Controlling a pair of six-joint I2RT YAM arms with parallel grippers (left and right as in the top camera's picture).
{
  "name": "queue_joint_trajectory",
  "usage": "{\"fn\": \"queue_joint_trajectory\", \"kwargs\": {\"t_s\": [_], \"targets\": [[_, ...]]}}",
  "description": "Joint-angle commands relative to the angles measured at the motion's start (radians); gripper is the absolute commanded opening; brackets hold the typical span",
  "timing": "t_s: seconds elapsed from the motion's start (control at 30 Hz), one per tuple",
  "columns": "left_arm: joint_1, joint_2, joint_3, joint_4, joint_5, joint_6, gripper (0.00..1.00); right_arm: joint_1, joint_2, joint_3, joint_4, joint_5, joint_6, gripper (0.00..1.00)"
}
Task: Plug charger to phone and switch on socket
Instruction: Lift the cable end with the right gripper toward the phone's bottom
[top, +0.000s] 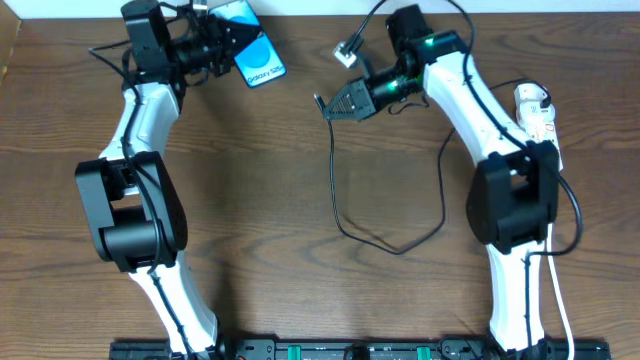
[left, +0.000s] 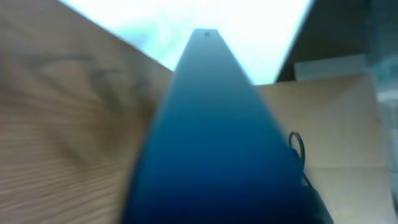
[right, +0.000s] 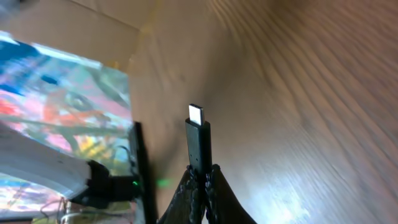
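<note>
Both arms stretch far forward and bend in toward each other, the left gripper (top: 226, 45) pointing right and squeezed tight on the phone (top: 258, 55), the right gripper (top: 328, 106) pointing left and pinching the charger (right: 199, 143).

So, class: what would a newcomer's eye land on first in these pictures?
First, the slim smartphone with a bright blue screen, gripped at the top, left of centre, by the left hand. Then the thin black charger cable looping across the middle, its small metal-tipped plug pinched in the right hand.
</note>
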Motion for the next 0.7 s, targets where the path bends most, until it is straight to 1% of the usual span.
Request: {"fn": "queue_joint_trajectory", "kwargs": {"t_s": [0.0,0.13,0.23,0.3,0.47,0.67], "targets": [[-0.023,-0.015,0.012,0.083,0.071,-0.139,0.07,0.002,-0.035,0.002,0.018,-0.1,0.08,0.01],[-0.043,-0.015,0.012,0.152,0.07,-0.225,0.07,0.006,-0.035,0.002,0.04,-0.124,0.133,0.01],[-0.057,-0.015,0.012,0.19,0.06,-0.287,0.07,0.01,-0.035,0.002,0.063,-0.132,0.139,0.01],[-0.066,-0.015,0.012,0.227,0.056,-0.32,0.08,0.013,-0.035,0.002,0.088,-0.134,0.175,0.01],[-0.089,-0.015,0.012,0.3,0.051,-0.354,0.07,0.013,-0.035,0.002,0.146,-0.135,0.23,0.01],[-0.102,-0.015,0.012,0.301,0.003,-0.354,0.07,0.013,-0.035,0.002,0.179,-0.171,0.247,0.01]]}}
